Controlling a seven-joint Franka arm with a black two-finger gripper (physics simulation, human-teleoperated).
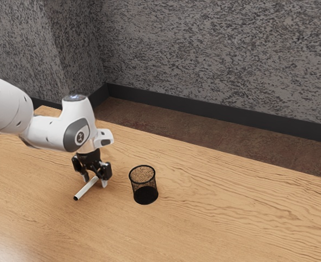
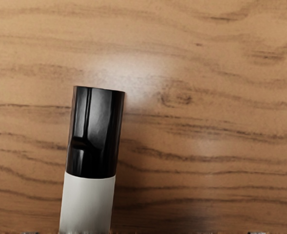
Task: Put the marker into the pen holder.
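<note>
Gripper [image 1: 95,182] stood wide open around the marker [image 1: 85,189], apparently gripping nothing, contact hard to judge. Marker lay on the table [image 1: 220,218], one end under the hand. Looked light, stiff, smooth, likely to roll; mid-barrel seemed the best hold.

"How was the arm [image 1: 7,103] placed?"

"It reached in from the exterior view's left, its white wrist [image 1: 76,125] bent downward."

"And the black gripper [image 1: 95,182]?"

"It hung low beneath the wrist, pointing down, its two fingers [image 1: 104,184] standing apart, with a gap between their tips."
</note>
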